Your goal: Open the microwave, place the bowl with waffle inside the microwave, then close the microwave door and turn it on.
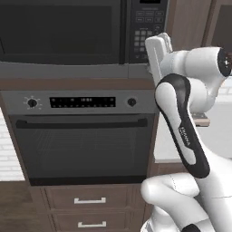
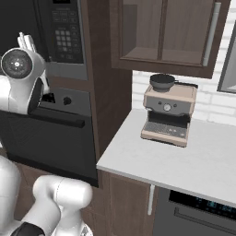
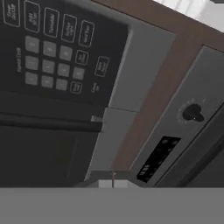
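1. The microwave (image 1: 63,34) is built into the wall of cabinets, above the oven (image 1: 81,136). Its door (image 1: 56,31) is shut and covers the left part.
2. The keypad panel (image 1: 147,27) is on the right side of the microwave, with rows of small grey buttons.
3. The gripper (image 3: 113,180) is raised to the height of the keypad, at the lower right part of the microwave. In the hand view its fingertips stand together at the bottom, with no gap between them, so the pincer is fully closed and holds nothing.
4. In the left base view the white hand (image 1: 158,52) is just in front of the lower right corner of the keypad; I cannot tell if it touches it.
5. To the right, a coffee machine (image 2: 167,113) stands on the light counter (image 2: 193,156), with a small dark cup (image 2: 162,81) on its top.
6. Below the oven there are two drawers (image 1: 89,199) with light handles.
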